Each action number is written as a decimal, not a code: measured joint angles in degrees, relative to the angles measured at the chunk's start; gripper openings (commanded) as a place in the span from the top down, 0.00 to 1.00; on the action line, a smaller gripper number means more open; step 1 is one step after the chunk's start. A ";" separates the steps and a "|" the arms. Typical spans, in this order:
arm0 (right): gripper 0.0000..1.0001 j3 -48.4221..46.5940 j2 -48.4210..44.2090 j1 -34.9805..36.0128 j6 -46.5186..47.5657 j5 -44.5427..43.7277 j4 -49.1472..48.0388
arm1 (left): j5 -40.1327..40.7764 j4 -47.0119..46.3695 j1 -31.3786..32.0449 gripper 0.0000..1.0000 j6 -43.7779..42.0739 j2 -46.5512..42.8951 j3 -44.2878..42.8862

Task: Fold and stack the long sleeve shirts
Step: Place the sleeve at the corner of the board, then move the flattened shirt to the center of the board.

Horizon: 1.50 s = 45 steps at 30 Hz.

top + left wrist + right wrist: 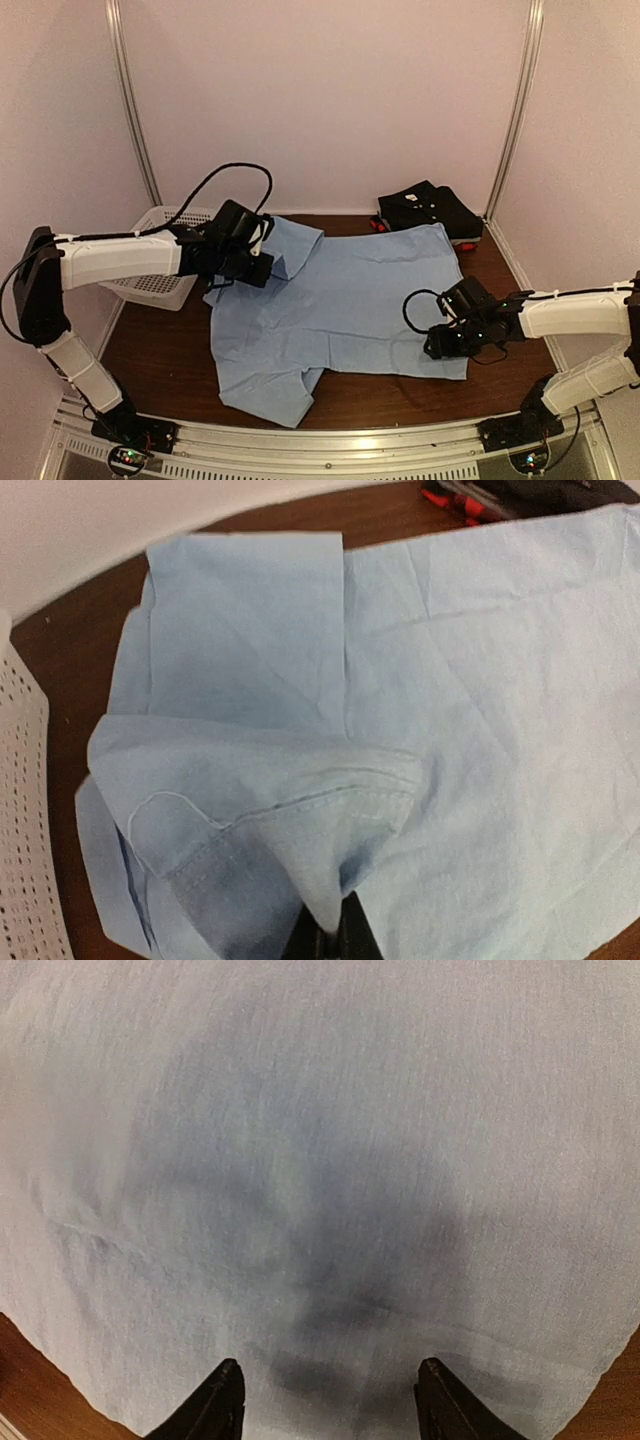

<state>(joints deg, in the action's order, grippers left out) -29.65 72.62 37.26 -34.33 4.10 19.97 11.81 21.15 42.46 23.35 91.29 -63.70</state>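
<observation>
Sleeve folding looks like the step in hand. The left end effector (pixel 252 266) pinches a fold of the light blue shirt (pixel 340 300), with its fingers closed tight on the cloth near a stitched cuff edge. The pinched bit is lifted off the surface (pixel 160 350). The rest of the shirt spreads out ahead of that end effector and off to its right.

To do this well, I think the left arm should carry the cloth low and slow across the shirt body. It should lay the cloth flat and only then let go, so no bumps get stuck under it.

The right end effector (pixel 330 1400) is partly open and holds nothing. The shirt lies right under it and ahead of it, and the shirt's edge runs just behind its fingertips (pixel 222 1400). I can't tell if they touch the cloth. It could press down there so the shirt does not slide.

The folded black shirt (pixel 430 208) sits well ahead of the right end effector. The white basket (pixel 160 255) is just beside the left one.
</observation>
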 measured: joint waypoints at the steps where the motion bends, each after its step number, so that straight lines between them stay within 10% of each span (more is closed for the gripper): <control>1: 0.41 0.00 0.00 0.00 0.04 0.04 0.00 | 0.24 -0.17 -0.44 1.00 -0.83 1.55 -3.10; 14: 0.40 -0.11 -3.72 0.00 0.46 0.13 2.10 | -0.22 3.32 -13.09 0.85 -11.10 36.35 -53.72; 22: 0.41 -0.61 -4.55 0.00 0.48 0.13 3.02 | -7.08 5.81 -16.26 0.41 -12.79 46.14 -56.37; 28: 0.41 -1.11 -4.50 0.02 0.44 0.15 3.02 | -9.20 3.58 -15.91 0.03 -12.37 37.03 -43.63; 37: 0.40 -1.01 -3.56 1.51 -0.52 0.68 0.90 | -9.16 -8.17 -9.22 0.05 -6.56 2.80 -3.89; 45: 0.39 0.00 0.35 1.60 -2.78 -0.39 -0.66 | -10.80 -11.96 2.58 0.10 2.60 -2.05 17.49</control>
<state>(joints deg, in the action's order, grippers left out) -29.65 72.97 38.85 -37.10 3.70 19.31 1.02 9.19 45.04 25.96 89.23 -46.22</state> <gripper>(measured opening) 0.604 0.913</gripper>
